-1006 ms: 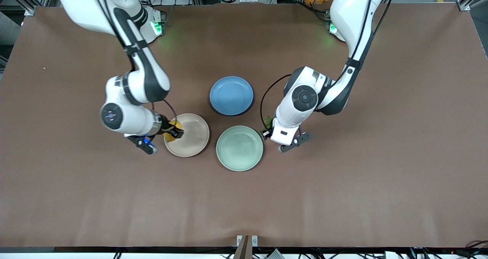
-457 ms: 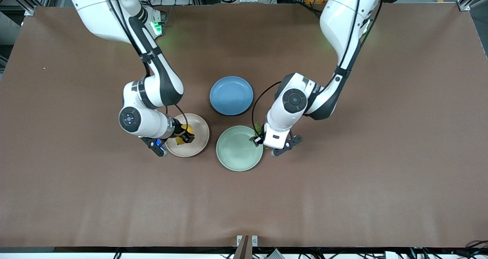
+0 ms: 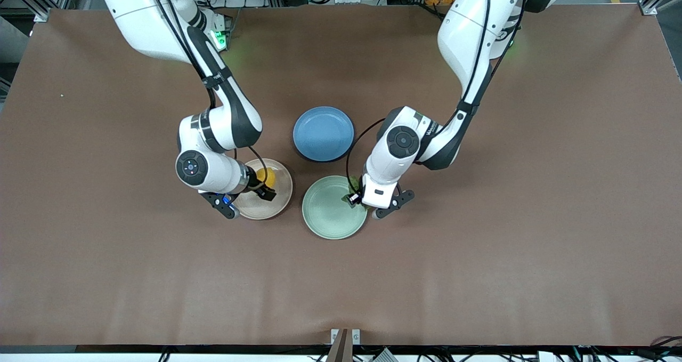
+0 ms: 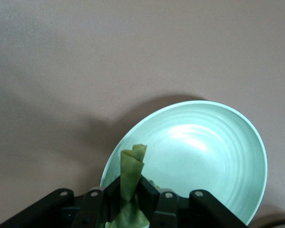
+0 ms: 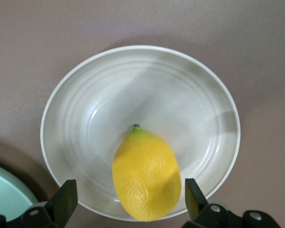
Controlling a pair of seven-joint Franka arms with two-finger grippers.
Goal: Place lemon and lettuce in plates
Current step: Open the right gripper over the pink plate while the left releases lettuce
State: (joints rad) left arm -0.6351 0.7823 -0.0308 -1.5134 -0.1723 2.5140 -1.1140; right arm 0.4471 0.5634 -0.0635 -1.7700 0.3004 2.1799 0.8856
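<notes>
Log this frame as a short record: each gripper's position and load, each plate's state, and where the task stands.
right gripper: open, over the beige plate
lemon: between the open fingers, in or just above the beige plate
left gripper: shut on the lettuce, over the mint plate rim
blue plate: nothing in it
progress: lettuce not yet released

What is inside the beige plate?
The lemon lies in the beige plate, between the open fingers of the right gripper. The plate's near part under the lemon is covered; nothing else shows in it.
</notes>
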